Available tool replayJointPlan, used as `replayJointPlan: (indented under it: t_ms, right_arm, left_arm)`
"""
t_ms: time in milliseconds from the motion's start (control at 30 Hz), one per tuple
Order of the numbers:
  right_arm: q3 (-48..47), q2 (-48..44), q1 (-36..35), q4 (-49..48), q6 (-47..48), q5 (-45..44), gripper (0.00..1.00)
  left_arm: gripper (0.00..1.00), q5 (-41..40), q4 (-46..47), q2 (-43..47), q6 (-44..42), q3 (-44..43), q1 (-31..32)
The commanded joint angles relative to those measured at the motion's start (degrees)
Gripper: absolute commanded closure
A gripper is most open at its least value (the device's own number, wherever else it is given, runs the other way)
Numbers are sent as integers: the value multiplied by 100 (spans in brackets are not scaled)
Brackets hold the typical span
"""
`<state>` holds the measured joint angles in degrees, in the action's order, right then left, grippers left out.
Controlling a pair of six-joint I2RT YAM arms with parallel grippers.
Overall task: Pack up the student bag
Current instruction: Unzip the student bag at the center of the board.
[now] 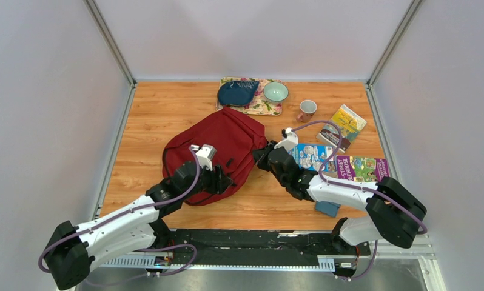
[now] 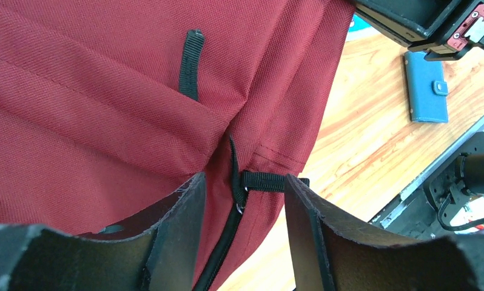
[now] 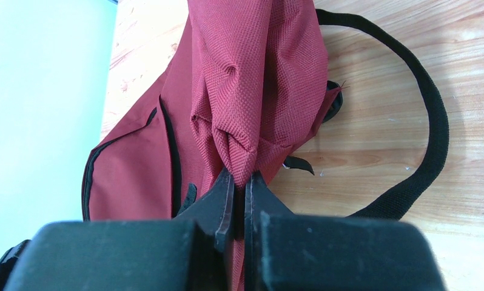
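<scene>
The student bag [image 1: 218, 145], dark red with black zippers, lies in the middle of the table. My left gripper [image 1: 222, 179] hovers open over the bag's near edge; in the left wrist view its fingers [image 2: 185, 224] straddle the black zipper line [image 2: 227, 236] and a black pull tab [image 2: 267, 181], touching neither. My right gripper [image 3: 240, 180] is shut on a pinched fold of the bag's red fabric [image 3: 252, 103] at its right side [image 1: 262, 156]. A black strap [image 3: 430, 127] loops on the wood behind.
A blue wallet [image 1: 328, 208] lies near the right arm. Children's books [image 1: 361, 167] and a blue booklet [image 1: 309, 154] sit on the right. A floral tray [image 1: 270, 108] with a dark blue pouch [image 1: 236, 93] and green bowl [image 1: 276, 91], plus a pink mug [image 1: 307, 109], stand at the back.
</scene>
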<state>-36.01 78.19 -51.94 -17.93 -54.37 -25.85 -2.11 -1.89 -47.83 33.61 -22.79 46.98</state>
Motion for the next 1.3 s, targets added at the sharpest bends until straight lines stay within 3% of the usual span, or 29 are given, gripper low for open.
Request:
replayJointPlan:
  t_ms: [0, 600, 800, 900, 1067, 1267]
  right_arm:
    - [-240, -23, 0, -404, 49, 62, 100]
    - [-170, -67, 0, -562, 137, 203, 100]
    - [-90, -138, 0, -694, 216, 229, 100]
    - [-73, -155, 9, -650, 234, 194, 100]
    - [-152, -173, 149, -474, 409, 132, 100]
    - [-521, -15, 825, 26, 594, 878, 100]
  left_arm:
    - [42, 140, 163, -112, 111, -182, 48]
    - [55, 53, 716, -552, 138, -182, 74]
    - [79, -202, 804, -508, 111, -130, 83]
    - [100, -150, 927, -481, 155, -16, 83]
    - [100, -35, 936, -359, 85, 81, 83]
    - [100, -9, 656, 10, -152, 248, 83]
